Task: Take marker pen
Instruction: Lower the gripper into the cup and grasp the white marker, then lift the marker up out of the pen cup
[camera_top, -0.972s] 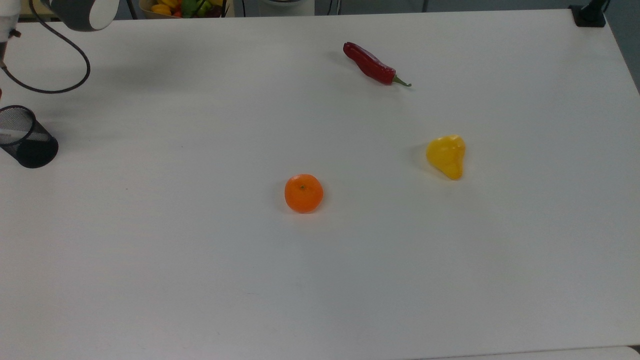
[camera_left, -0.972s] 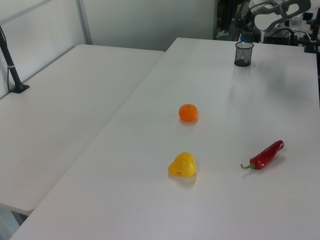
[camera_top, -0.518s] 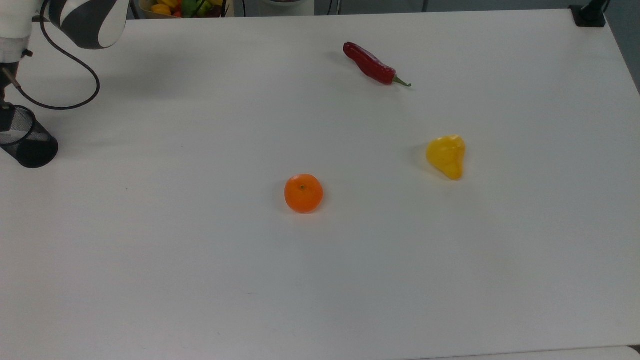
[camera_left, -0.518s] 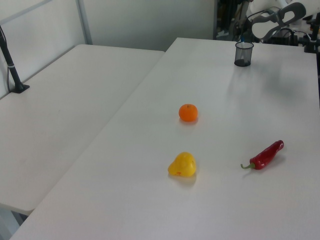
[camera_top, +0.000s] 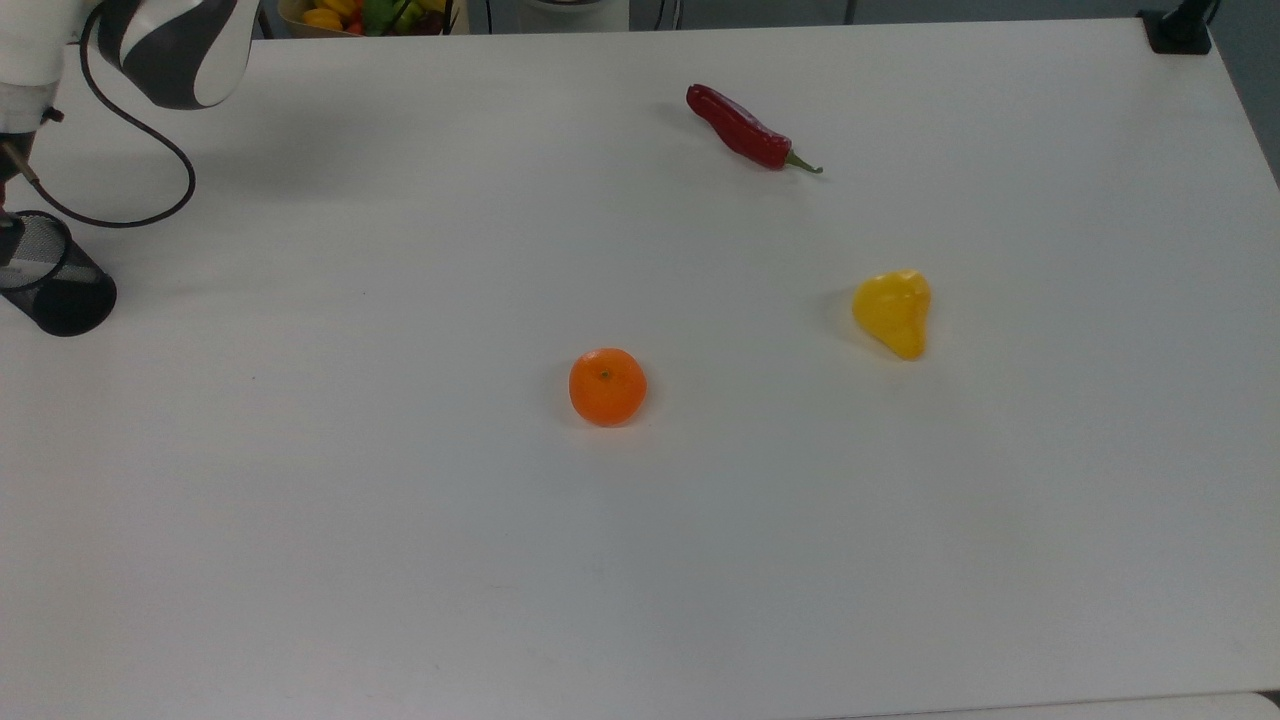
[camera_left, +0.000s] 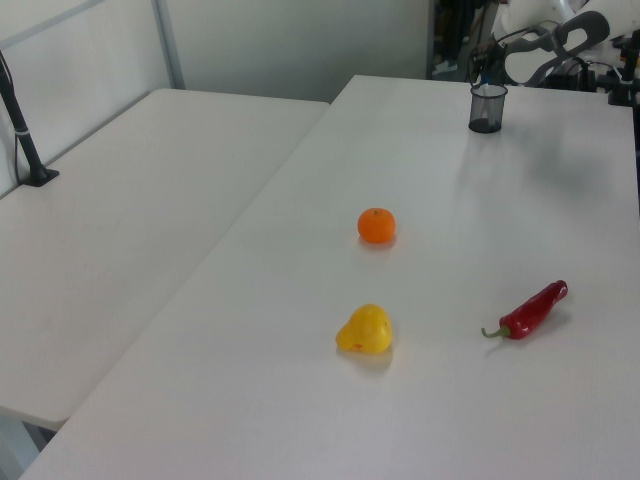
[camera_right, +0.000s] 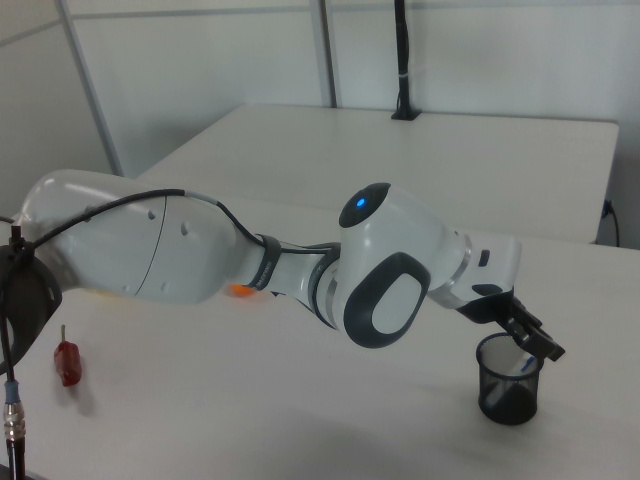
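Leftmost in the top view: black mesh pen cup (camera_top: 50, 285) on the white table (camera_top: 640, 560), the chosen landmark. Just above its rim, the robot arm (camera_right: 250, 265) with its cable looping down. Well to the cup's right in the top view, a mandarin orange (camera_top: 607, 386); farther right and up, a red chili (camera_top: 745, 130); farther right again, a yellow bell pepper (camera_top: 893, 311).

Marker pen (camera_right: 522, 361) standing inside the cup, leaning on the wall, a glimpse of white barrel and blue through the mesh in the right view; blue tip poking above the rim in the left view (camera_left: 486, 78).

Likely risks: tipping or dragging the light cup if a finger catches the mesh rim on descent; missing the slim barrel because of its lean; lifting the cup along with the pen if the barrel jams against the wall.

Pincer (camera_right: 528, 338) poised at the cup's mouth, dark fingers pointing down toward the rim. Width of opening: cannot tell. Nothing clearly gripped; contact with cup or pen impossible to confirm.
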